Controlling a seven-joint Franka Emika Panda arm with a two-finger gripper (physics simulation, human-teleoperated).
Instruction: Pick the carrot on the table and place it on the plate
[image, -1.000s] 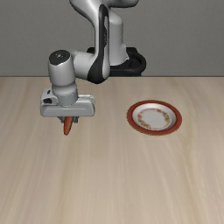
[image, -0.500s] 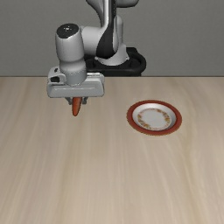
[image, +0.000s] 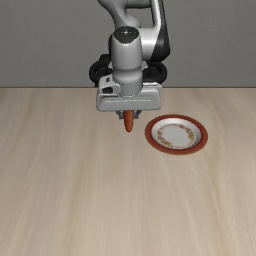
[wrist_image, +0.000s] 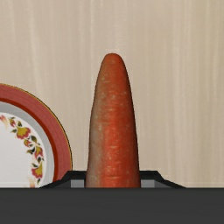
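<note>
Carrot (image: 129, 123) pinched between fingers of gripper (image: 128, 113), tip down, clear of table (image: 60, 190). Hangs just beside plate (image: 152, 136), at exterior view's left.

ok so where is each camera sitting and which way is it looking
Exterior view: in front of the robot and above, facing its base across the table; shows the arm and the hand holding the carrot.
Wrist view: on the hand, looking down along the carrot at the table; fingertips flank the carrot.
Shared: the carrot and the plate beside it.
</note>
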